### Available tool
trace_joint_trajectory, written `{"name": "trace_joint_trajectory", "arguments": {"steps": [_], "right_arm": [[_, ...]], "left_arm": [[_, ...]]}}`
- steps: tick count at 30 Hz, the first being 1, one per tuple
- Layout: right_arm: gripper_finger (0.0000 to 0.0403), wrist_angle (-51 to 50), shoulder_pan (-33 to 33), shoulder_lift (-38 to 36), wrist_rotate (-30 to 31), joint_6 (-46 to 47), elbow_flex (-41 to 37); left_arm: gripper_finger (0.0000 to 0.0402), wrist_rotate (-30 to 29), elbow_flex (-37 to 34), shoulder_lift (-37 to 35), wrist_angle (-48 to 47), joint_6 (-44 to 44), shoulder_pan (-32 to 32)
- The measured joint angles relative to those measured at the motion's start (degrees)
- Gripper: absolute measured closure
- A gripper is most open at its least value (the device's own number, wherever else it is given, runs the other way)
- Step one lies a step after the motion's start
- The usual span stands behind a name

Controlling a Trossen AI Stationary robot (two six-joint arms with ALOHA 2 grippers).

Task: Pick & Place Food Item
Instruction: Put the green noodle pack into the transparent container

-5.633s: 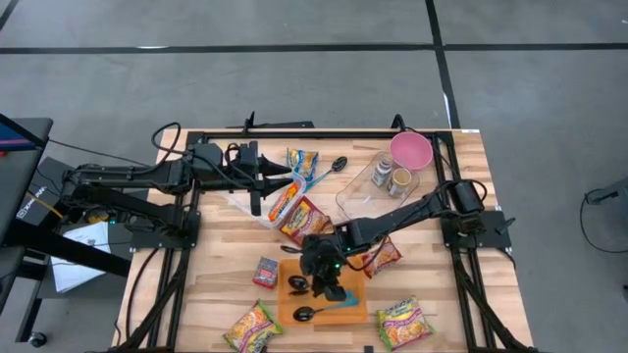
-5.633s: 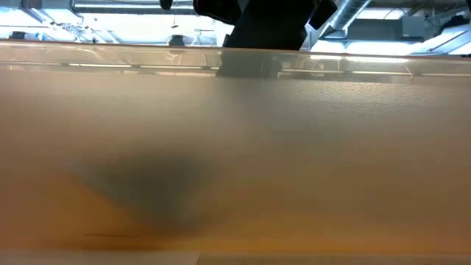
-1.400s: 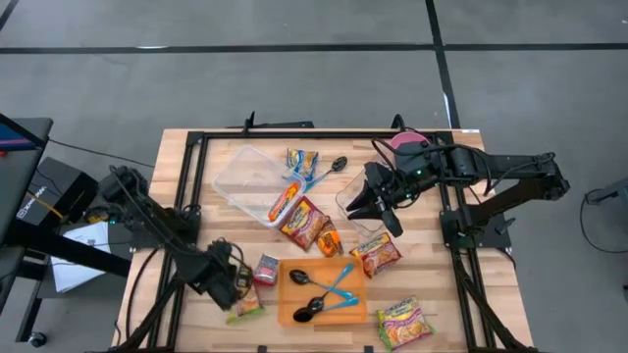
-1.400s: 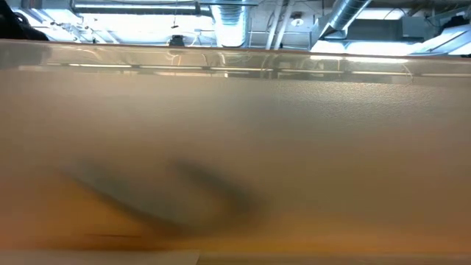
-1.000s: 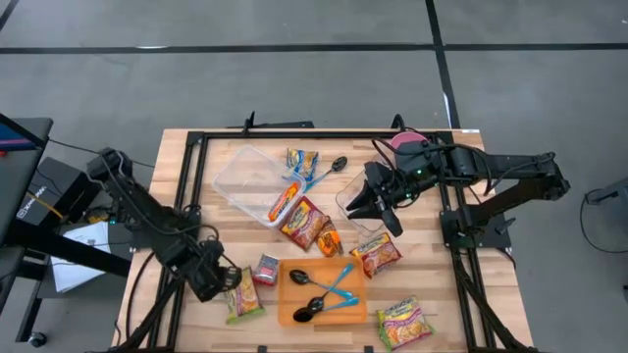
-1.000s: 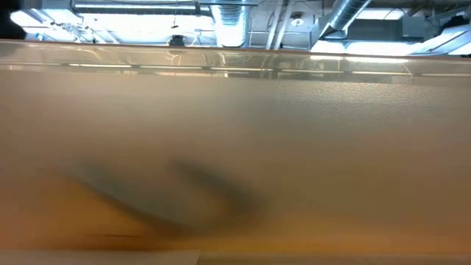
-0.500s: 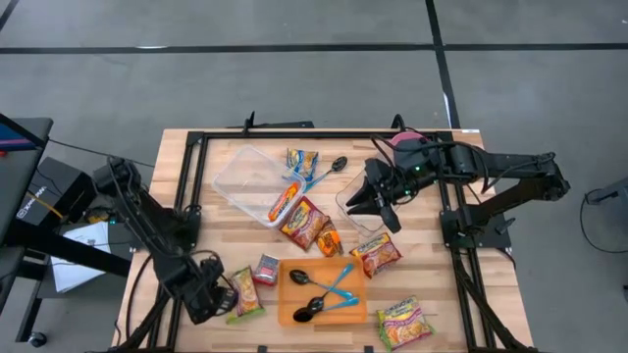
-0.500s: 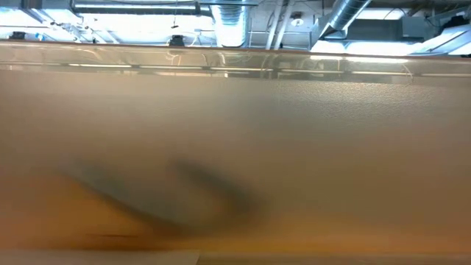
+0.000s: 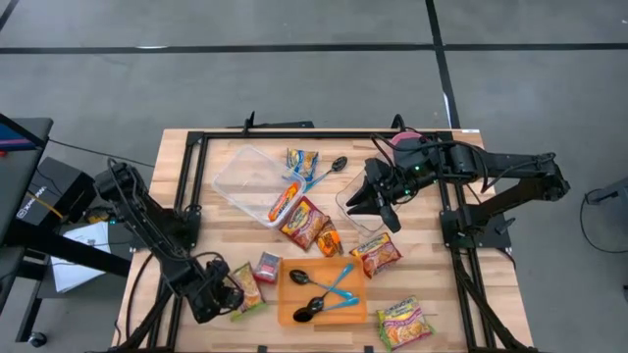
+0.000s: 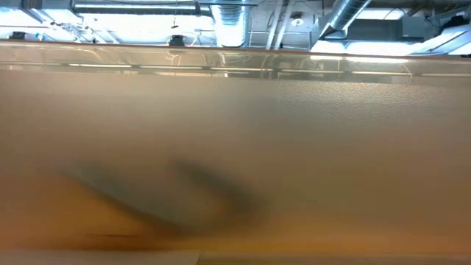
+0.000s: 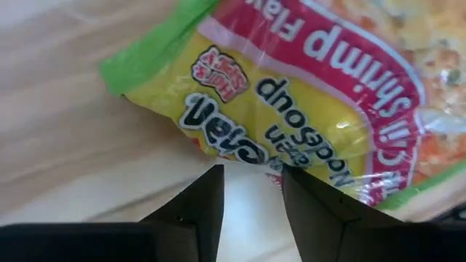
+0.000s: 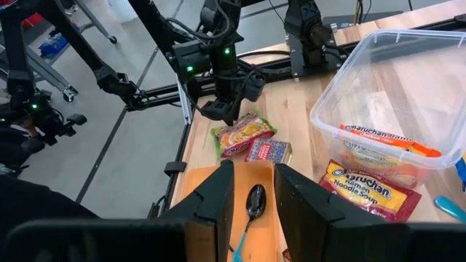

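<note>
Lying on the wooden surface (image 9: 469, 299): yellow-and-green shrimp noodle soup packet (image 9: 247, 291), flat near the front-left corner, just beside the orange rectangular tray (image 9: 285, 316).
Left gripper (image 9: 231, 295): low at the packet's edge, fingers apart, grasping nothing; its wrist view shows the packet (image 11: 291, 109) just past the fingertips (image 11: 207, 191).
Right gripper (image 9: 368, 203): hovering well apart over the far right of the surface, fingers parted and empty.
Small red square packet (image 9: 267, 267): just beyond the noodle packet, near the tray.
</note>
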Motion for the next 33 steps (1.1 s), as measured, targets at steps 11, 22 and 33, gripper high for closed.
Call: {"name": "trace_joint_trajectory", "arguments": {"steps": [11,22,33], "right_arm": [[0.031,-0.02,-0.1,0.22,0.18,0.02,0.0],[0.031,-0.04,-1.66,0.59,0.46,1.05,-0.02],[0.031,0.02,-2.36,0.61,0.43,1.07,-0.02]], "left_arm": [[0.0271,-1.06,-5.18,-0.35,3.61,1.2,2.11],[0.0382,-2.56,-6.92,-0.46,4.23,4.5,2.1],[0.0401,-24.08,-7.57,-10.21,8.51,13.54,-4.16]]}}
